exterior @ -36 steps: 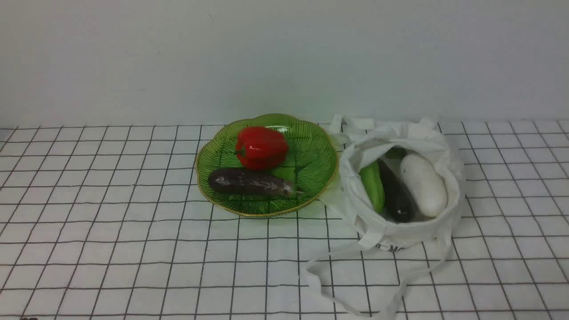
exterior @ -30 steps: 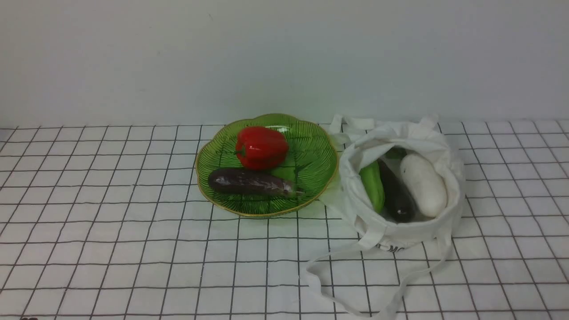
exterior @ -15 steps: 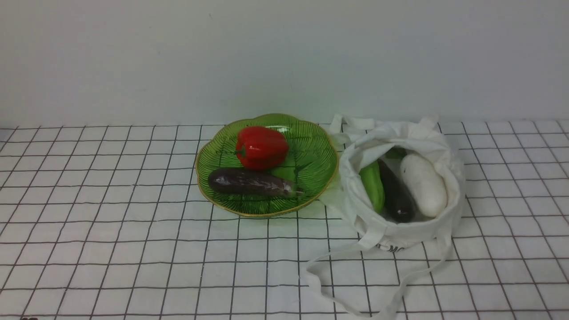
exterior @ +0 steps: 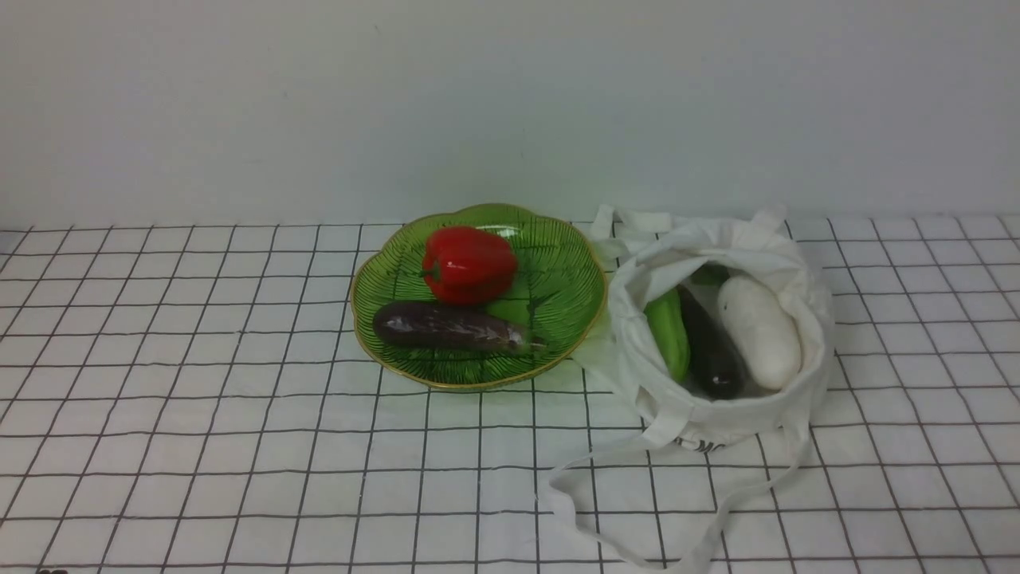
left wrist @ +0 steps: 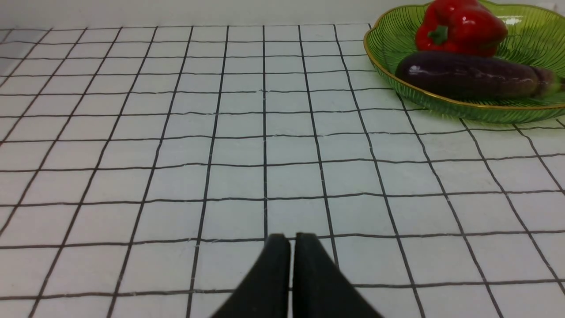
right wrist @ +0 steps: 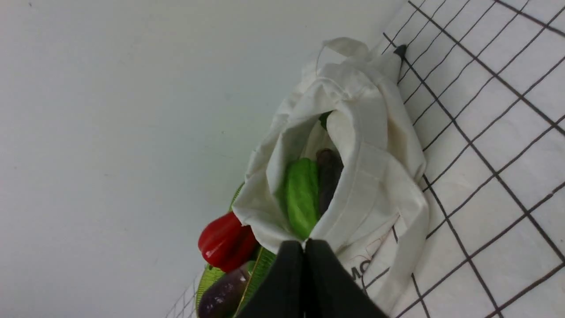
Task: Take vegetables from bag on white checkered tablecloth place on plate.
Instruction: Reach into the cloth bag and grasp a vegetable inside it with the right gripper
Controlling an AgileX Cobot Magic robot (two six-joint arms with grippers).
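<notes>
The vegetables (exterior: 709, 335), three glossy toy pieces, lie side by side in the open mouth of the soft white cloth tote bag (exterior: 721, 418) in the front view. A long green vegetable (exterior: 668, 335) is on the left, a dark purple-black aubergine (exterior: 715, 360) is in the middle, and a smooth white oblong vegetable (exterior: 759, 332) is on the right. Each touches its neighbour.

The bag sits on the right part of the white checkered tablecloth (exterior: 199, 399), with its thin straps trailing toward the near edge. Just left of the bag stands the round translucent green glass plate (exterior: 570, 271) with a scalloped gold rim. A glossy red bell pepper (exterior: 468, 265) rests on the plate's far half. A second dark purple aubergine (exterior: 450, 327) lies across its near half.

In the left wrist view, the left gripper (left wrist: 290, 240) hangs low over bare checked cloth. Its black fingers are pressed together and hold nothing. The plate, with the pepper and the aubergine on it, lies farther off to the right.

In the right wrist view, the right gripper (right wrist: 304, 243) faces the bag's open mouth. Its black fingers are closed on each other and empty. Inside the bag the green vegetable and the dark aubergine show next to each other. The white one cannot be told apart from the folded cloth there. The red pepper and the plate's aubergine show on the bag's left side.
</notes>
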